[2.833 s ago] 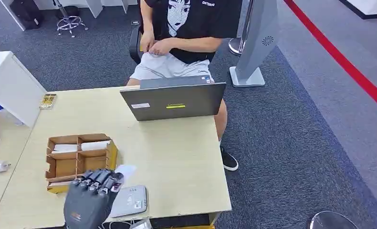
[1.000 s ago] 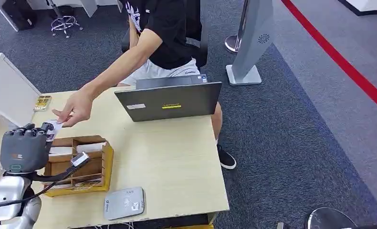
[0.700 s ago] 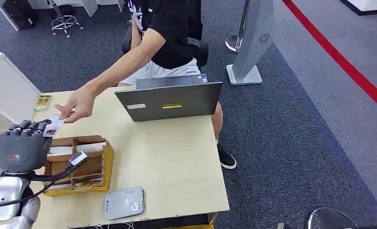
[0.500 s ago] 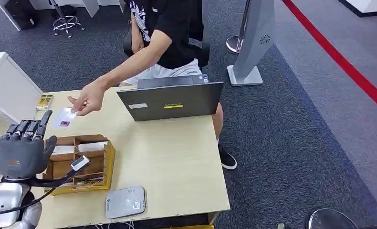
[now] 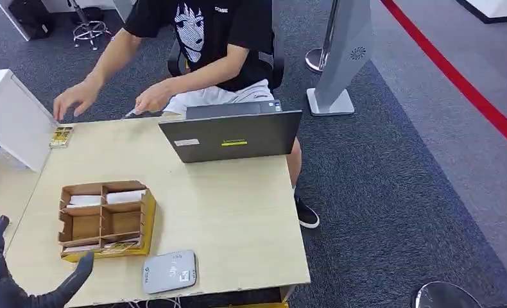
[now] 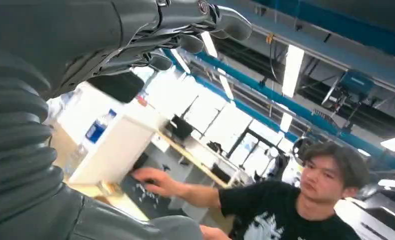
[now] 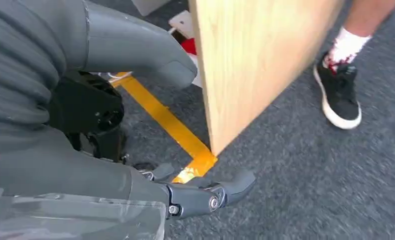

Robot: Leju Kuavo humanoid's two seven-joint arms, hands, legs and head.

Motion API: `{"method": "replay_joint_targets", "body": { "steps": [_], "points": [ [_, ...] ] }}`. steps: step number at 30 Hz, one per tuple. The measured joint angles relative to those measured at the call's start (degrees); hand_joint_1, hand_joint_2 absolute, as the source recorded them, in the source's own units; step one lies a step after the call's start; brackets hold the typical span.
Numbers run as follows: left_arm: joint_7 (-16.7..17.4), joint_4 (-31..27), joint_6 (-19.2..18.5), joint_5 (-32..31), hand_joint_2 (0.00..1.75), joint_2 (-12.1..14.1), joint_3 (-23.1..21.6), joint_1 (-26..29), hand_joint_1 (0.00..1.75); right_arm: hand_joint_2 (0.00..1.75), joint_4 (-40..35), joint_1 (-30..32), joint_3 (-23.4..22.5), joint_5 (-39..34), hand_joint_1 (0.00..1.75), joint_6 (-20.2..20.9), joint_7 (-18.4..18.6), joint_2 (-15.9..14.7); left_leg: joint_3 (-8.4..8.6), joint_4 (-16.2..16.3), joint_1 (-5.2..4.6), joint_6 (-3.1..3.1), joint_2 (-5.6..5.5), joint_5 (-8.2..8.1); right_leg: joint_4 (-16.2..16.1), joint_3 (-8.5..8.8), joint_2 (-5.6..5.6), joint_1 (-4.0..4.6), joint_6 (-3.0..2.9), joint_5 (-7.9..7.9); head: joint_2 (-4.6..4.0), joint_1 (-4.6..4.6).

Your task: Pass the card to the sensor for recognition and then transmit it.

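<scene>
My left hand (image 5: 7, 282) is raised above the table's near left corner, fingers spread and empty; in the left wrist view its fingers (image 6: 185, 20) stretch out with nothing in them. The grey card sensor (image 5: 169, 272) lies flat at the near edge, to the right of that hand. A seated person's hand (image 5: 153, 98) hovers over the far edge of the table with a thin pale edge sticking out of it; I cannot tell whether this is the card. My right hand (image 7: 100, 150) hangs beside the table's side panel (image 7: 245, 65), open and empty.
A cardboard organiser (image 5: 106, 218) with white cards in its far compartments stands beyond the sensor. An open laptop (image 5: 232, 135) stands at the far side. The person's other hand (image 5: 74, 99) reaches toward a white cabinet (image 5: 10, 122). A person's shoe (image 7: 338, 95) is on the carpet.
My left hand held the card up to the person, who took it. The hand then spread and moved back above the near left corner, and the person drew the arm back.
</scene>
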Motion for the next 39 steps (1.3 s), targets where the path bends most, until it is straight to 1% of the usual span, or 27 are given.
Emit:
{"method": "replay_joint_targets", "body": {
  "steps": [2, 4, 5, 7, 8, 9, 10, 13, 14, 17, 19, 23, 26, 28, 30, 34, 36, 39],
  "points": [
    [-0.59, -0.90, -1.27, 0.53, 1.75, -1.53, 1.10, 1.97, 0.00, 1.75, 0.02, 0.17, -1.03, 0.00, 0.00, -0.13, -0.18, -0.02, 0.04, 0.00, 0.00, -0.01, 0.00, 0.01, 0.00, 0.03, 0.00, 0.00, 0.00, 0.01, 0.00, 0.00],
    [-0.40, -1.42, -2.66, -0.91, 1.75, -2.81, 2.36, 3.61, 0.00, 1.75, 0.09, 0.30, -1.99, 0.00, 0.00, -0.48, -0.29, -0.02, 0.05, 0.00, 0.01, -0.01, -0.03, 0.01, 0.01, 0.05, -0.02, 0.00, 0.00, 0.01, 0.00, 0.00],
    [0.00, -1.49, -3.97, -1.83, 1.75, -3.36, 2.97, 4.31, 0.00, 1.75, 0.09, 0.35, -2.43, 0.00, 0.00, -0.70, -0.31, -0.02, 0.07, 0.00, 0.01, -0.01, -0.04, 0.01, 0.01, 0.07, -0.03, 0.00, 0.00, 0.01, 0.00, 0.00],
    [1.41, -1.47, -8.19, -5.04, 1.75, -3.73, 3.70, 5.81, 0.00, 1.75, 0.11, 0.49, -3.06, 0.00, 0.00, -0.68, -0.29, -0.02, 0.08, 0.00, 0.01, -0.01, -0.06, 0.01, 0.01, 0.08, -0.04, 0.01, 0.00, 0.01, 0.00, 0.02],
    [2.72, -1.38, -9.75, -9.17, 1.75, -3.63, 3.96, 6.57, 0.00, 1.75, 0.11, 0.54, -3.28, 0.00, 0.00, -0.50, -0.22, -0.02, 0.08, 0.00, 0.01, -0.01, -0.06, 0.01, 0.01, 0.08, -0.04, 0.01, 0.00, 0.01, 0.00, 0.02],
    [3.96, -1.18, -9.88, -13.44, 1.75, -3.43, 4.09, 7.21, 0.00, 1.75, 0.11, 0.55, -3.52, 0.00, 0.00, -0.41, -0.16, -0.04, 0.09, 0.00, 0.01, -0.01, -0.06, 0.01, 0.01, 0.08, -0.03, 0.01, -0.01, 0.01, 0.00, 0.00],
    [5.88, -0.73, -9.39, -18.73, 1.75, -2.95, 4.09, 7.70, 0.00, 1.75, 0.13, 0.57, -3.67, 0.00, 0.00, -0.33, 0.02, -0.04, 0.09, 0.00, 0.01, -0.01, -0.06, 0.01, 0.01, 0.08, -0.03, 0.01, -0.01, 0.01, 0.00, 0.02],
    [14.65, 1.65, -6.24, -36.86, 1.75, -0.58, 3.61, 8.57, 0.00, 1.75, 0.15, 0.53, -3.74, 0.28, 0.00, 0.20, 0.41, -0.07, 0.11, 0.00, 0.02, -0.01, -0.07, 0.02, 0.01, 0.08, -0.04, 0.02, -0.01, 0.00, 0.00, 0.00],
    [16.68, 2.45, -5.42, -39.26, 1.75, 0.16, 3.32, 8.73, 0.00, 1.75, 0.15, 0.54, -3.74, 0.31, 0.00, 0.24, 0.52, -0.07, 0.11, -0.01, 0.03, -0.01, -0.07, 0.02, 0.01, 0.08, -0.04, 0.02, -0.01, 0.00, 0.00, 0.00],
    [18.17, 3.82, -4.42, -40.38, 1.75, 1.81, 2.45, 8.84, 0.00, 1.75, 0.15, 0.52, -3.74, 0.37, 0.00, 0.24, 0.61, -0.09, 0.10, -0.01, 0.03, -0.04, -0.09, 0.04, 0.02, 0.09, -0.06, 0.03, -0.01, 0.00, 0.00, 0.02],
    [20.72, 4.54, -4.07, -42.23, 1.75, 3.02, 1.47, 8.83, 0.00, 1.75, 0.15, 0.52, -3.74, 0.63, 0.00, 0.31, 0.83, -0.09, 0.10, -0.01, 0.03, -0.04, -0.09, 0.04, 0.02, 0.09, -0.06, 0.03, -0.01, 0.00, 0.00, 0.04],
    [27.90, 6.18, -1.78, -45.17, 1.75, 7.43, -1.77, 8.40, 0.00, 1.75, 0.15, 0.48, -3.72, 1.05, 0.00, 0.55, 0.96, -0.09, 0.11, -0.01, 0.02, -0.04, -0.09, 0.04, 0.01, 0.09, -0.08, 0.02, -0.01, 0.01, 0.00, 0.00],
    [30.65, 6.84, -0.56, -47.24, 1.75, 10.04, -3.87, 7.85, 0.00, 1.75, 0.15, 0.46, -3.39, 1.24, 0.00, 0.70, 1.20, -0.09, 0.10, -0.01, 0.03, -0.05, -0.09, 0.04, 0.02, 0.10, -0.11, 0.02, -0.01, 0.01, 0.00, 0.02],
    [33.06, 7.21, 1.28, -50.89, 1.75, 12.17, -4.95, 7.51, 0.00, 1.75, 0.15, 0.43, -3.07, 1.66, 0.00, 0.88, 1.53, -0.09, 0.11, -0.01, 0.03, -0.06, -0.09, 0.05, 0.02, 0.10, -0.12, 0.03, -0.01, 0.01, 0.00, 0.02],
    [34.88, 7.51, 2.73, -51.75, 1.75, 14.04, -5.66, 7.09, 0.00, 1.75, 0.15, 0.37, -2.45, 2.14, 0.00, 1.14, 1.68, -0.09, 0.11, -0.01, 0.04, -0.07, -0.10, 0.06, 0.03, 0.10, -0.12, 0.03, -0.01, 0.01, 0.00, 0.02],
    [35.67, 8.89, 2.75, -51.75, 1.75, 17.65, -5.88, 5.50, 0.00, 1.75, 0.15, 0.03, -1.25, 2.45, 0.00, 1.55, 2.12, -0.07, 0.10, -0.02, 0.04, -0.06, -0.17, 0.08, 0.03, 0.10, -0.17, 0.05, -0.01, 0.01, 0.00, 0.00],
    [35.67, 9.26, 2.73, -51.73, 1.75, 18.72, -5.90, 4.93, 0.00, 1.75, 0.15, -0.08, -0.92, 2.47, 0.00, 1.53, 2.14, -0.07, 0.10, -0.02, 0.05, -0.06, -0.17, 0.08, 0.04, 0.11, -0.17, 0.05, -0.01, 0.01, 0.00, 0.02],
    [35.67, 9.87, 2.66, -51.71, 1.75, 19.65, -5.92, 4.43, 0.00, 1.75, 0.15, -0.17, -0.68, 2.45, 0.00, 1.53, 2.16, -0.07, 0.11, -0.02, 0.04, -0.06, -0.16, 0.08, 0.04, 0.12, -0.17, 0.05, -0.01, 0.01, 0.00, 0.02]
  ]
}}
